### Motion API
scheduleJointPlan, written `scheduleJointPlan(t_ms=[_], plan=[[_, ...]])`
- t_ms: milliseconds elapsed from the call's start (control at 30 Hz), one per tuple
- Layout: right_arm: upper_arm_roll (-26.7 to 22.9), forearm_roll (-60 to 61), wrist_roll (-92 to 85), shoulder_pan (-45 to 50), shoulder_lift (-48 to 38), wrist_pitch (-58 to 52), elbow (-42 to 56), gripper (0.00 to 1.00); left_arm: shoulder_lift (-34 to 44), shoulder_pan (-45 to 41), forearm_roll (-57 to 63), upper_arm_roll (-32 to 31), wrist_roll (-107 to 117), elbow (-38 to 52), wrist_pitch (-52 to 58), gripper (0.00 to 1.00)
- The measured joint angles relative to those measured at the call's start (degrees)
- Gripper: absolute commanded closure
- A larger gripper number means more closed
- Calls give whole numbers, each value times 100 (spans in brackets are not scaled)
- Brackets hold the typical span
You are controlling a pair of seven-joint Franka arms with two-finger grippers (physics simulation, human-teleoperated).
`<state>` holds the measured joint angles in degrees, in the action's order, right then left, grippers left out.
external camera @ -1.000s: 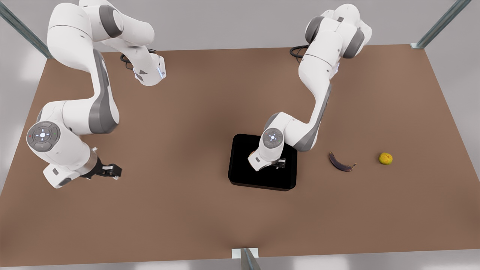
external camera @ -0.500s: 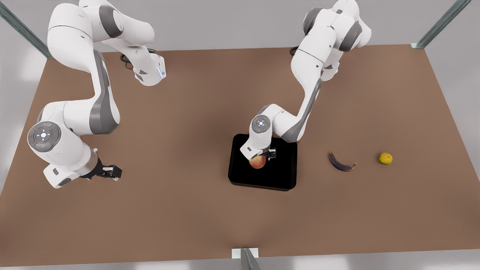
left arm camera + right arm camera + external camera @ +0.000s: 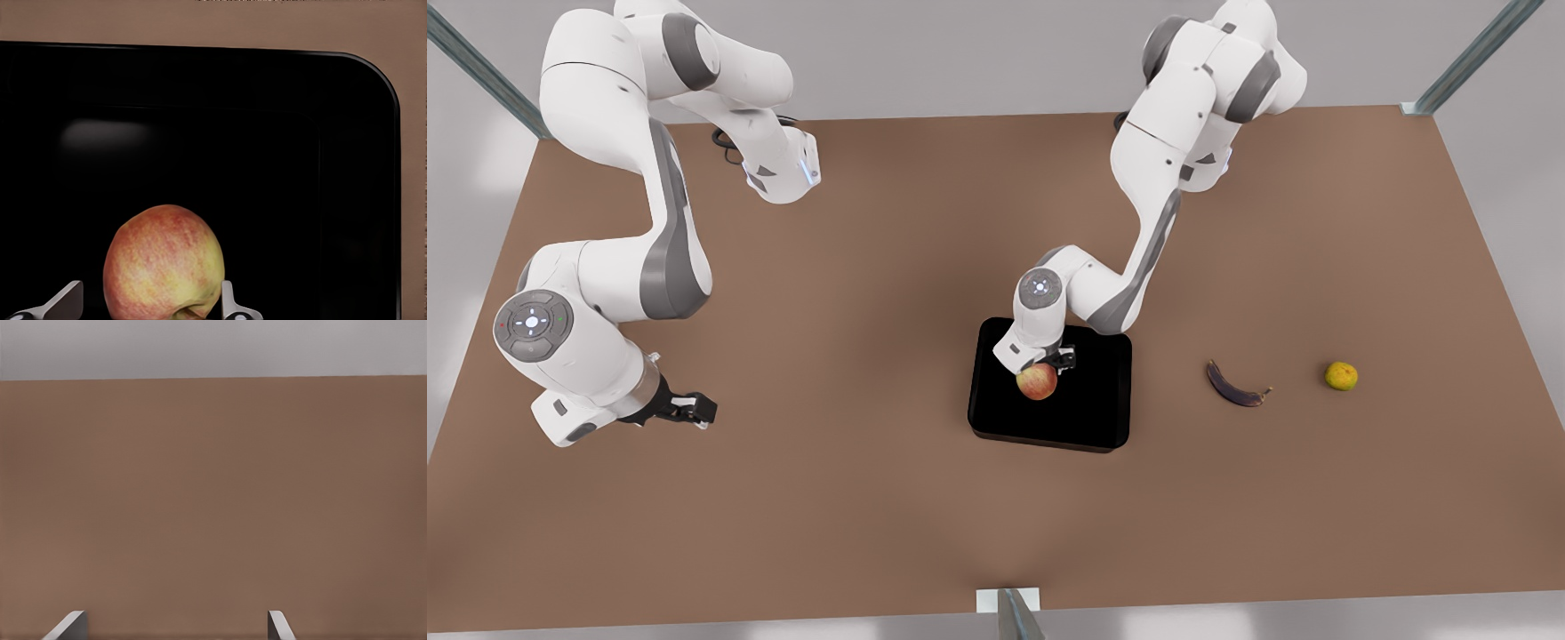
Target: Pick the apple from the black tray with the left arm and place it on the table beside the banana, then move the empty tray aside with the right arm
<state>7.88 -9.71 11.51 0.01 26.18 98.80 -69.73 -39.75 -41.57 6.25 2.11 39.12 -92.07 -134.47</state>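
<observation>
The yellow-green round fruit [image 3: 1341, 376] sits on the table [image 3: 871, 498] at the front view's far right, the banana [image 3: 1234, 386] just to its left and apart from it, both well clear of the black tray [image 3: 1089, 418]. A metal post [image 3: 1018, 615] pokes up at the table's near edge. Nothing lies between tray and banana.

The apple [image 3: 1037, 382] is over the tray's left half in the front view, tucked under the left gripper [image 3: 1040, 366]. In the left wrist view the apple [image 3: 164, 263] sits between the two fingertips [image 3: 229, 305]; one touches its side, the other shows a dark gap, so the grasp looks loose or partial; cannot tell if it is really clamped. Cannot tell whether the apple rests on the tray floor or is lifted. The wrist body hides the apple's top in the front view, and its lower end is cut off in the wrist view.

The right gripper [image 3: 694, 407] waits at the front view's left, high over bare table, well apart from the tray. In its wrist view the fingertips [image 3: 67, 625] are spread wide, nothing between them.
</observation>
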Motion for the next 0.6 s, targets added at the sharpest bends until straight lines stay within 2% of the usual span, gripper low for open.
scheduleJointPlan(t_ms=[600], plan=[[3, 0, 35, -1, 8, 0, 0, 0, -204, -7, -7, 8, 243, -170, -297, 0]])
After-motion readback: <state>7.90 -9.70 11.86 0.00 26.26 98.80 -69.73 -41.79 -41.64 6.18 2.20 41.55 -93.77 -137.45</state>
